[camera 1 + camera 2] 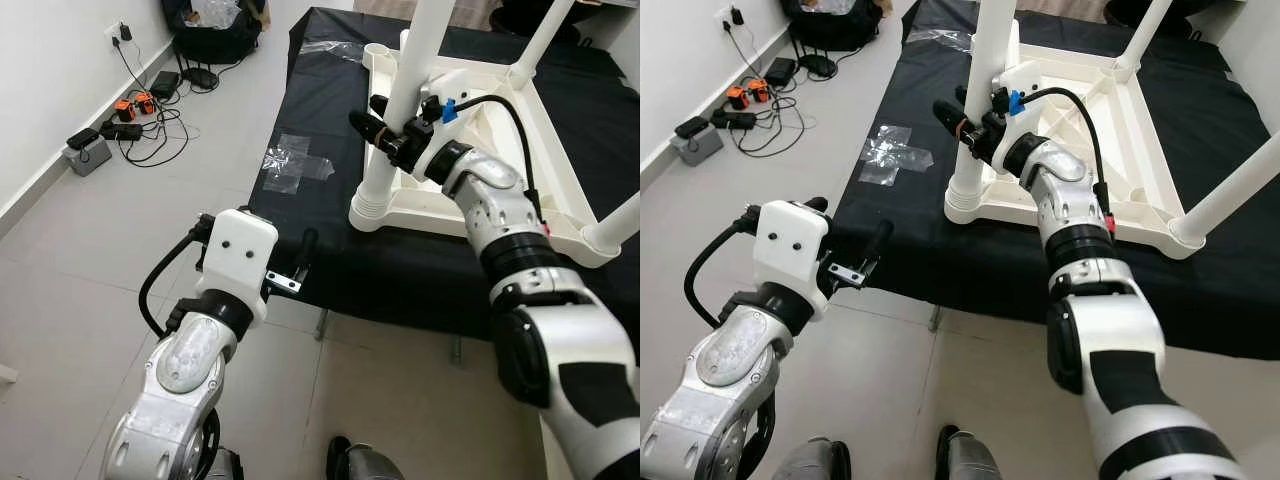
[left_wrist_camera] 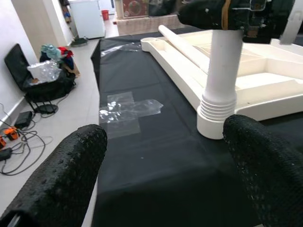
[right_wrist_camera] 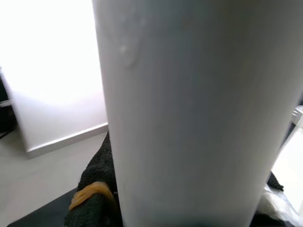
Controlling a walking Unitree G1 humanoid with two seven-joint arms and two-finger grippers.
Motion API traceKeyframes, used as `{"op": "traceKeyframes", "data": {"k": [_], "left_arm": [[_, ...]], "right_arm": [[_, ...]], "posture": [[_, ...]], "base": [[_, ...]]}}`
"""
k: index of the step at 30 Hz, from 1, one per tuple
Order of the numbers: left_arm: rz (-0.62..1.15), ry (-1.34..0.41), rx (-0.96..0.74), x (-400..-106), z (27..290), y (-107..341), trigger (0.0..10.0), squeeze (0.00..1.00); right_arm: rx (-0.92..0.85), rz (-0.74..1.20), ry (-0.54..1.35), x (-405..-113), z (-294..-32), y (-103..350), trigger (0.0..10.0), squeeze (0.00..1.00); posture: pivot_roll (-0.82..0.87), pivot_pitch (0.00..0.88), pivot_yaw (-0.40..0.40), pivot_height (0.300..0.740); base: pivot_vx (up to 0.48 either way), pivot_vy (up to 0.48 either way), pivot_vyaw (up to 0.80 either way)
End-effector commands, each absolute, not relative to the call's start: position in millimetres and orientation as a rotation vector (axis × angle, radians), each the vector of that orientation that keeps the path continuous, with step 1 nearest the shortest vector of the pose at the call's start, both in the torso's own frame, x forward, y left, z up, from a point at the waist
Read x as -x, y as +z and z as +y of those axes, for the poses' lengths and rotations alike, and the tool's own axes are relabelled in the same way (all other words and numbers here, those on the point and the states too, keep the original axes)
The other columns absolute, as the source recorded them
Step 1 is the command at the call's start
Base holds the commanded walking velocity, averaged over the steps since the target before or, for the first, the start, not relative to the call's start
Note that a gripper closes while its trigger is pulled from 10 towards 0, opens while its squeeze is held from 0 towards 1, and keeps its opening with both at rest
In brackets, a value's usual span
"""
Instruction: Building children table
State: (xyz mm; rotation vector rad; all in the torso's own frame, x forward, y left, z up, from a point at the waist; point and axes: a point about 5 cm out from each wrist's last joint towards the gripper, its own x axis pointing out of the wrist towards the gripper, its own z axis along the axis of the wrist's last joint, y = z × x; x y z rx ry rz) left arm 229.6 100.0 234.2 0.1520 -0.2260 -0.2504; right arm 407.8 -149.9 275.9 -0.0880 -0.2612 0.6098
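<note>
A white plastic children's table lies upside down on a black-covered work surface. Its near-left leg stands upright in the corner socket. My right gripper is shut around this leg a little above the socket; the white tube shows close up in the right wrist view, with a black fingertip beside it. My left gripper hovers open at the near edge of the black surface, its two fingers spread wide, facing the leg's ribbed base.
Another leg rises from the far right corner, and one at the near right. Clear tape patches lie on the black cloth. Cables and chargers lie on the floor by the left wall, a black bag beyond.
</note>
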Motion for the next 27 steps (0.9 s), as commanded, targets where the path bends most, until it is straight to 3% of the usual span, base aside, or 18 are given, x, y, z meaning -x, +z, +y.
{"op": "traceKeyframes", "data": {"k": [1,5,14,27], "left_arm": [[-0.218,-0.258,-0.160,-230.1,100.4,232.2,10.0,0.00],[-0.219,-0.259,-0.160,-230.6,100.3,232.2,10.0,0.00],[-0.222,-0.256,-0.160,-231.0,100.4,233.1,10.0,0.00],[-0.227,-0.253,-0.165,-232.2,100.8,234.2,10.0,0.00]], "right_arm": [[0.098,-0.124,0.449,-411.0,-161.8,244.5,10.0,0.00],[0.089,-0.080,0.267,-416.4,-166.1,242.6,10.0,0.00],[0.065,-0.090,0.165,-418.0,-162.8,245.1,10.0,0.00],[0.048,-0.047,-0.208,-416.9,-165.5,239.1,10.0,0.00]], "posture": [[0.07,0.257,-0.090,0.740],[0.07,0.257,-0.090,0.740],[0.06,0.262,-0.094,0.740],[0.06,0.261,-0.095,0.740]], "base": [[0.000,0.000,0.00],[0.000,0.000,0.00],[0.000,0.000,0.00],[0.000,0.000,0.00]]}}
